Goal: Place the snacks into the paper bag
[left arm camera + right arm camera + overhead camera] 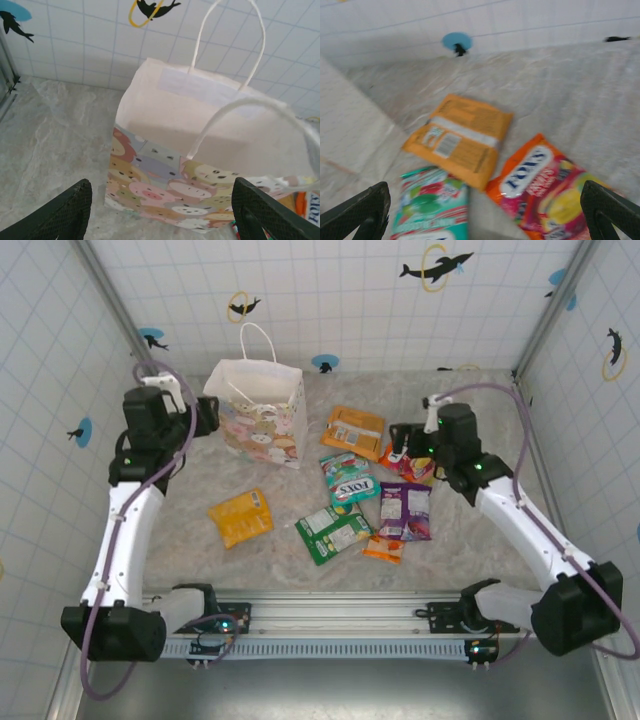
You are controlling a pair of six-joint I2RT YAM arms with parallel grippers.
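The paper bag (258,415) stands upright at the back left, white with a cartoon-animal print and loop handles. My left gripper (206,415) is at its left side; in the left wrist view the bag (200,130) lies ahead between the open fingers (60,215), nothing gripped. The snacks lie flat on the table: yellow-orange (240,517), green (333,532), teal FOX'S (348,478), purple (405,510), orange (353,427), small orange (383,548), red-yellow (412,466). My right gripper (398,446) hangs open over the red-yellow packet (555,190), with the orange one (460,137) ahead and the teal one (432,210) to its left.
Tiled walls (330,300) close the marble-look table (200,475) on three sides. The bag's near handle (250,107) loops close in front of the left wrist camera. Bare table lies between the yellow-orange packet and the bag. The right wrist view is blurred.
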